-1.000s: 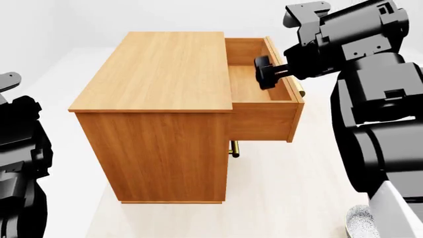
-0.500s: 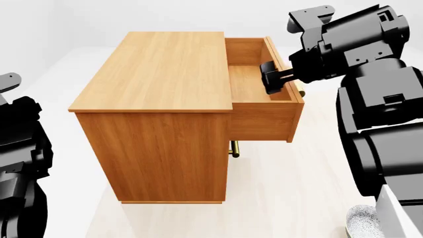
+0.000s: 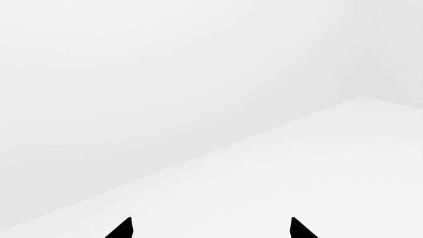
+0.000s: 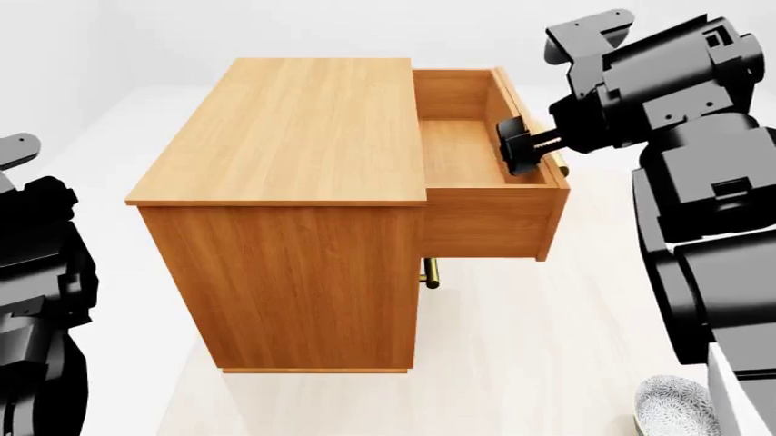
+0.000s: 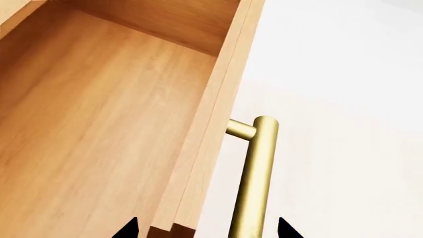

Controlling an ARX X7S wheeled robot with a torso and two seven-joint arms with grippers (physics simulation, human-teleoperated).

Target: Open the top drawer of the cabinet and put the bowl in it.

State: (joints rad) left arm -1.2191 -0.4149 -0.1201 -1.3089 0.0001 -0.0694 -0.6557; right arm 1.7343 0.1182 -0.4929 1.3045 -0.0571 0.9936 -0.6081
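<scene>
On a pale floor, the cabinet (image 4: 285,209) has its top drawer (image 4: 485,159) pulled out. The right gripper (image 4: 524,150), jaws apart, straddles the front edge; the bowl (image 4: 677,408) sits in the foreground, nearest that arm. The left gripper (image 3: 208,229) is spread, empty.

Beside the cabinet (image 4: 291,209), the bowl (image 4: 674,409) is cut off by the head view's lower edge and partly hidden by the right arm. Only one end of a lower drawer handle (image 4: 430,272) shows beneath the top drawer (image 4: 479,159). Right gripper (image 5: 206,229): fingertips alone visible, handle (image 5: 254,178) cropped. Left gripper (image 3: 210,229): tips only.
</scene>
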